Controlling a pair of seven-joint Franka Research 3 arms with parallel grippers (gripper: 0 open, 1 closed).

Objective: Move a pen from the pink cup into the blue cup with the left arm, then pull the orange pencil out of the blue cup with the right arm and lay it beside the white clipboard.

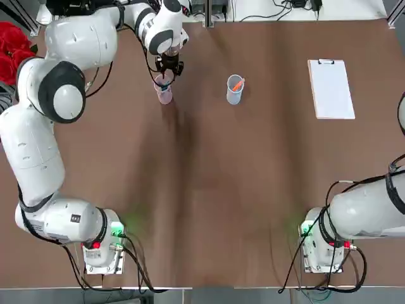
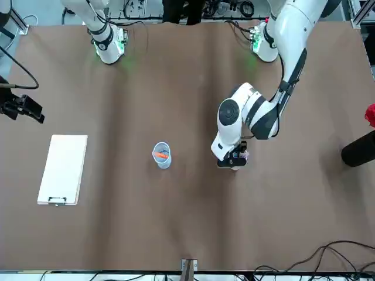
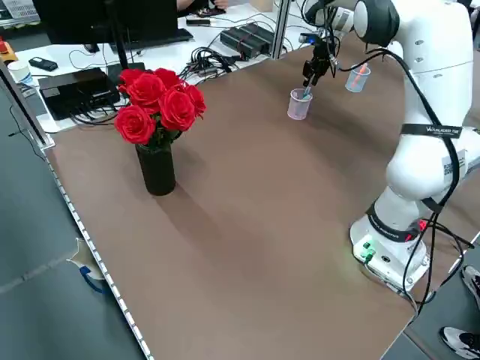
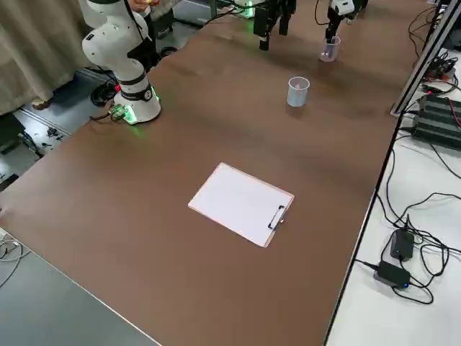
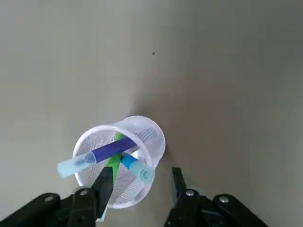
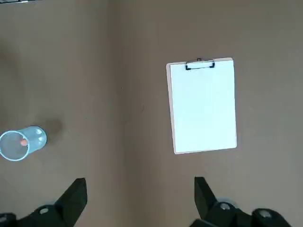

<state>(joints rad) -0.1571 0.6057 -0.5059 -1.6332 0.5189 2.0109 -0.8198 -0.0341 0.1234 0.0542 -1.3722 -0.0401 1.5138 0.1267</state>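
Note:
The pink cup [image 5: 120, 161] stands at the table's far left [image 1: 164, 94] and holds a purple pen [image 5: 102, 153], a green pen [image 5: 113, 163] and a light blue pen [image 5: 137, 168]. My left gripper [image 5: 142, 176] hangs straight over it [image 1: 168, 71]. Its fingers stand apart on either side of the light blue pen's top, not touching it. The blue cup [image 1: 235, 90] stands to the right with the orange pencil [image 1: 236, 83] leaning inside. Further right lies the white clipboard [image 1: 330, 88]. My right gripper [image 6: 139, 189] is open high above the table's right side [image 2: 26, 110].
A black vase of red roses [image 3: 157, 120] stands near the table's left edge. Cables and power boxes [image 4: 439, 108] lie on the white bench past the far edge. Both arm bases [image 1: 101, 247] sit at the near edge.

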